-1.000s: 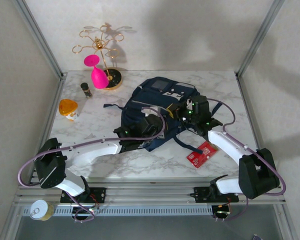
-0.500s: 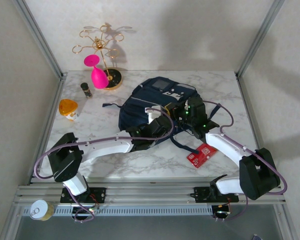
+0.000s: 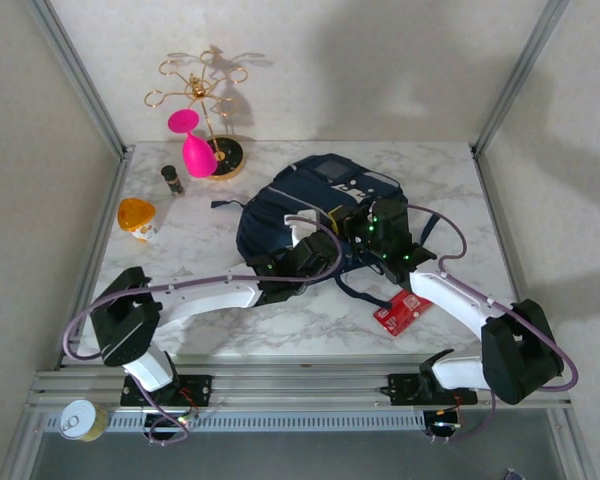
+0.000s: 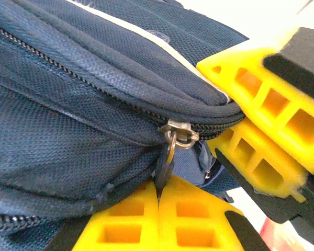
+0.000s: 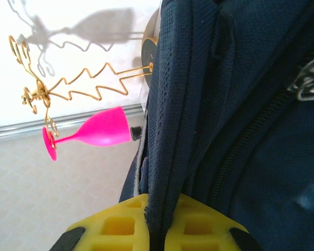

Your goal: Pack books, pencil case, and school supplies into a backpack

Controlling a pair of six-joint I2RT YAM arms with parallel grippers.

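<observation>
Navy blue backpack [image 3: 315,195] lies in the middle of the tabletop [image 3: 450,190], with the left tool [image 4: 158,201] pinched tight on its zip pull [image 4: 165,166], the right tool [image 5: 157,215] pinched tight on a fold of its cloth, and the red packet [image 3: 405,308] lying near and right of it.

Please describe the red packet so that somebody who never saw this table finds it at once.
Find the large navy blue fabric backpack in the middle of the marble table. Just off its near right side, beside the white right arm, lies a small flat red rectangular packet. No neighbour is red, and it bears white label marks.
</observation>
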